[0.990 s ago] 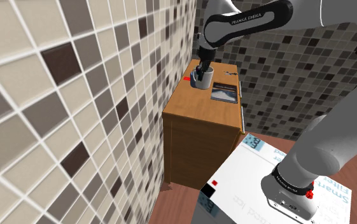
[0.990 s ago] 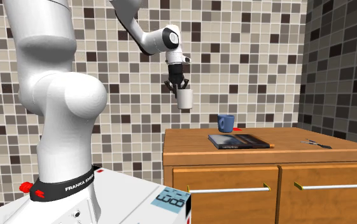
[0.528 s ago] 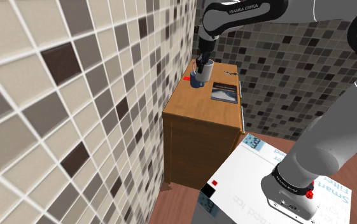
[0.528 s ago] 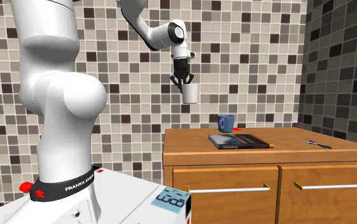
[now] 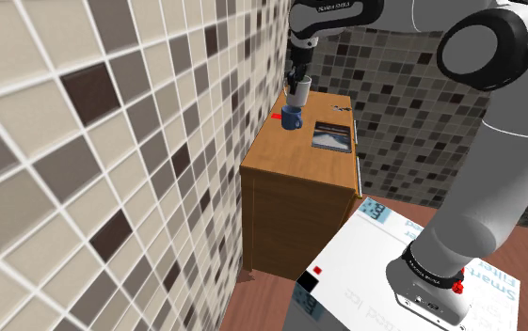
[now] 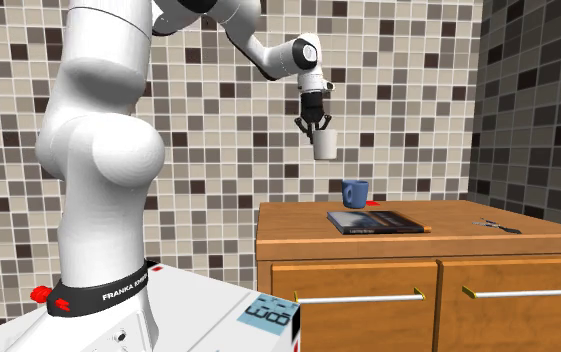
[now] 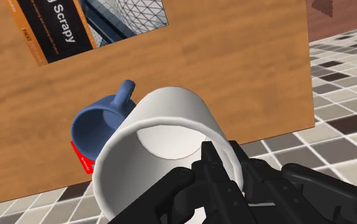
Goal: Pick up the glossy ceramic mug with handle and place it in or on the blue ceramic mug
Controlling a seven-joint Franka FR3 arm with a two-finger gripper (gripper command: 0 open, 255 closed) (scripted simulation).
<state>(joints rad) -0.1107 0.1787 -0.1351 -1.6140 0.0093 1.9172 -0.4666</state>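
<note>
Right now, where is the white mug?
In the second exterior view, the white mug hangs in the hand, above and left of the blue mug.

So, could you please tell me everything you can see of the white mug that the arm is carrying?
The white mug is a plain, smooth white cylinder, and the wrist view shows its inside empty. It hangs upright in the air, mouth up, held by the end effector, whose black fingers pinch its wall at the rim, one of them inside. Nothing else touches it. In the second exterior view it is above and left of the blue mug, over the wooden cabinet.
</note>
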